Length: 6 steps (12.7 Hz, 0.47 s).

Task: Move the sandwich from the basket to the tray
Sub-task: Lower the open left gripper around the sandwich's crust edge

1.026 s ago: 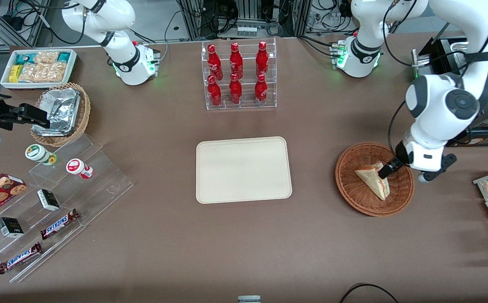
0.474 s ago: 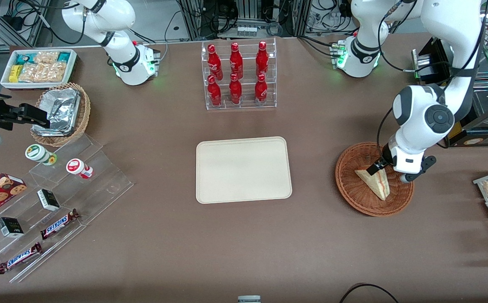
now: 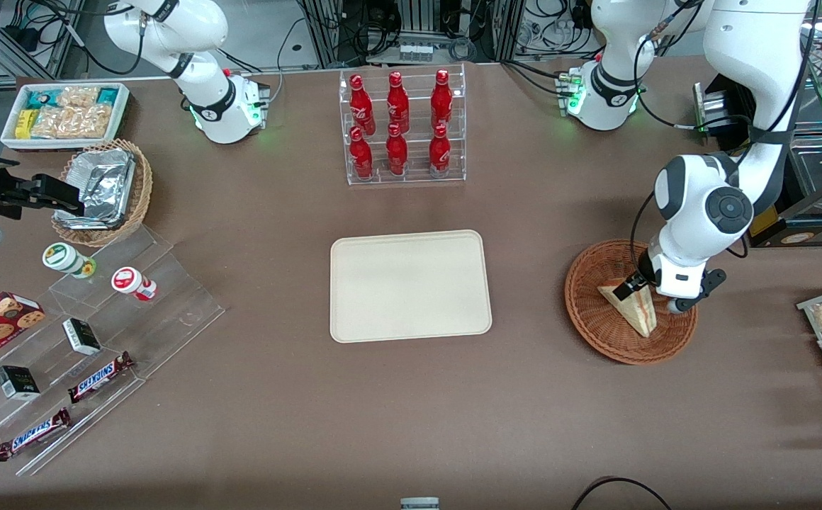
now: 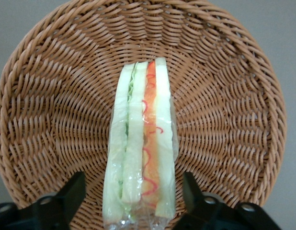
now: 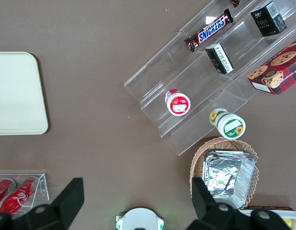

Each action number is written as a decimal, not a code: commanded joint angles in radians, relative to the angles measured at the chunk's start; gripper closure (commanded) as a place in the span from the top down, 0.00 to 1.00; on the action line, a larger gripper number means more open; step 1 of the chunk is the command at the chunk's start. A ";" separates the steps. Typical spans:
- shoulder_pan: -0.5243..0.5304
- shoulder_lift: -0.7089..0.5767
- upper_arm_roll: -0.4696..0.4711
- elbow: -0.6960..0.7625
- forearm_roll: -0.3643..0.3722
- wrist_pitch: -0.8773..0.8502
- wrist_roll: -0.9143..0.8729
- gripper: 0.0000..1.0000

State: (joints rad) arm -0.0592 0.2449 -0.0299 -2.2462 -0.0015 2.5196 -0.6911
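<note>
Basket (image 3: 599, 322) holding the sandwich (image 4: 141, 153) on edge, bare tray (image 3: 409, 285) on the tabletop (image 3: 524, 411) well apart, hand (image 4: 133, 203) spread wide, fingers (image 4: 66, 194) flanking the sandwich's nearer end

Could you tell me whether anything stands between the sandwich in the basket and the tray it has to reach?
Nothing visible does. Only bare table lies between the basket and the tray. The gripper is open, one finger on each side of the sandwich.

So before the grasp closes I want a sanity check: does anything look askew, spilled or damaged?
Nothing stands out. The wrapped sandwich stands on edge in the basket, intact, between the open gripper's fingers. The tray lies flat.
</note>
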 commanded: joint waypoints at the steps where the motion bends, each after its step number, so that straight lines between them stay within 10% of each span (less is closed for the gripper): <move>1: 0.004 -0.003 -0.007 0.020 0.011 0.008 -0.002 0.00; 6: -0.008 -0.027 -0.008 0.091 0.080 -0.091 -0.002 0.00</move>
State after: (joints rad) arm -0.0605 0.2426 -0.0331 -2.2040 0.0606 2.5077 -0.6891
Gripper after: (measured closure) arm 0.740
